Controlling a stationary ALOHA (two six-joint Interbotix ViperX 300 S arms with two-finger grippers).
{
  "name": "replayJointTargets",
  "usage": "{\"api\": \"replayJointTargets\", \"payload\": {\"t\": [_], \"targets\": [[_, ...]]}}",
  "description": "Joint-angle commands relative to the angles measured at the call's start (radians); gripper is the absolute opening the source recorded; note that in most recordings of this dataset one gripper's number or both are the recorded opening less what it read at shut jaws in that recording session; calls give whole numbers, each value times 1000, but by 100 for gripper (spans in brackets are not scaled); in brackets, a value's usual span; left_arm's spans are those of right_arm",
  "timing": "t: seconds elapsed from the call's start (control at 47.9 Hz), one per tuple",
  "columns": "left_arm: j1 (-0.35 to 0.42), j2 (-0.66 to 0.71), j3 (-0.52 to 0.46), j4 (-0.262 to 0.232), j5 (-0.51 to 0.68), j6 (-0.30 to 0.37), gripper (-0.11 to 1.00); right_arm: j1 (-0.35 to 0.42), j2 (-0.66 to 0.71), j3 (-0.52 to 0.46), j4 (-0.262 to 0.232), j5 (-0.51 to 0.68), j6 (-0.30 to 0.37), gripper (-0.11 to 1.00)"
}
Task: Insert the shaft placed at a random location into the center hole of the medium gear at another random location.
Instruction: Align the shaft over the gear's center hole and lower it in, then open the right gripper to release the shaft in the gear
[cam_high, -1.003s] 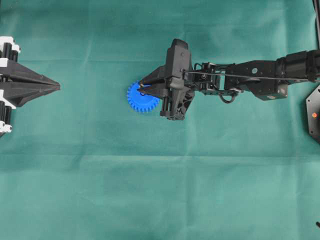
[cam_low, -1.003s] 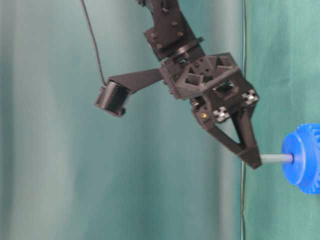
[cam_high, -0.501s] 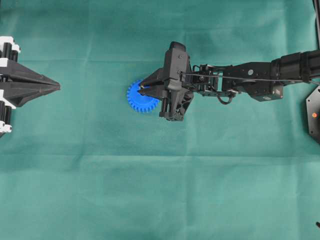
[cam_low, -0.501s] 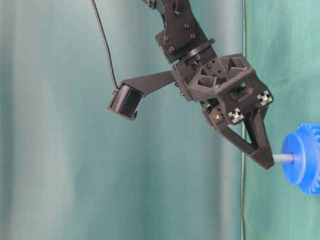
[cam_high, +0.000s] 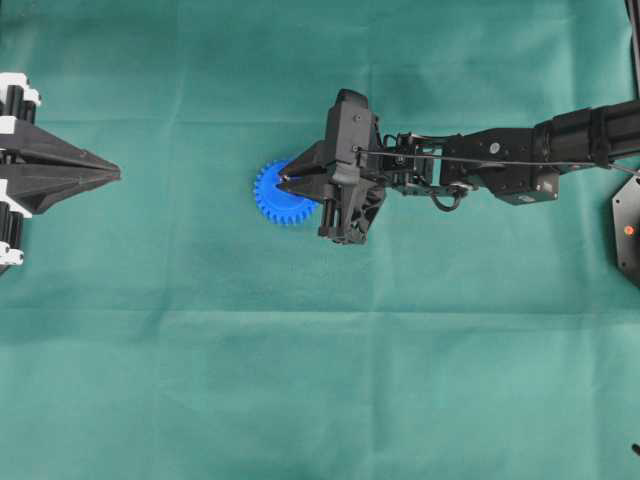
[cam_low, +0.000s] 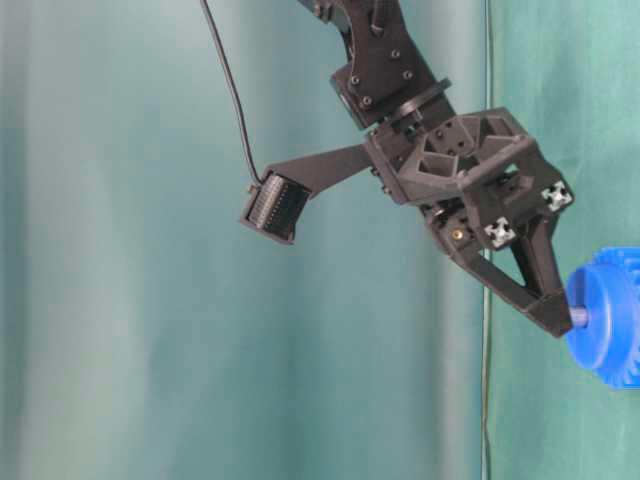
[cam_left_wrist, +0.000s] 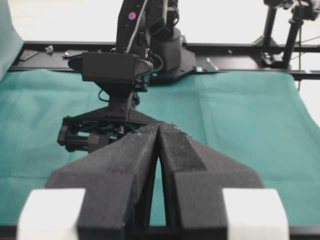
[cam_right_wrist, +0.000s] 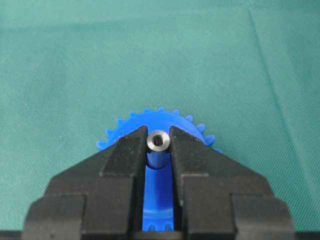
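The right hand (cam_right_wrist: 159, 145) is nearly closed, its two black fingers (cam_right_wrist: 125, 150) clamping the shaft (cam_right_wrist: 158, 141) near their tips; the shaft is a short silvery-grey pin with a small bore in its bright end face; in the table-level view only a short grey stub shows between the fingertips and the raised hub of the medium gear (cam_low: 610, 318), the pin entering the hub at the center hole, itself hidden; the gear is bright blue, toothed round its rim, lying flat on the green cloth (cam_high: 300, 380) of the bench; the left hand (cam_high: 100, 175) rests well apart at the left edge, fingers pressed together, grasping nothing.
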Motion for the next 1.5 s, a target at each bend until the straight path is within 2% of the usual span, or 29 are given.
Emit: {"api": "replayJointTargets", "payload": {"t": [0.0,1.024,1.065,1.107,1.316,1.358,1.483], "targets": [[2,8,-21,2,-5,0,0,-3,-12,-20,3,-14,-3,14],[2,8,-21,3,-3,-2,0,-3,8,-23,3,-20,2,15],[2,8,-21,3,-3,0,0,-3,8,-25,3,-18,2,18],[2,8,-21,2,-3,-2,0,-3,8,-26,3,-18,2,27],[2,8,-21,2,-2,-2,0,-2,0,-28,3,-18,2,87],[2,8,-21,3,-2,0,0,-2,-6,-28,3,-17,2,91],[0,8,-21,2,-2,-2,0,-2,-37,-23,2,-12,-5,87]]}}
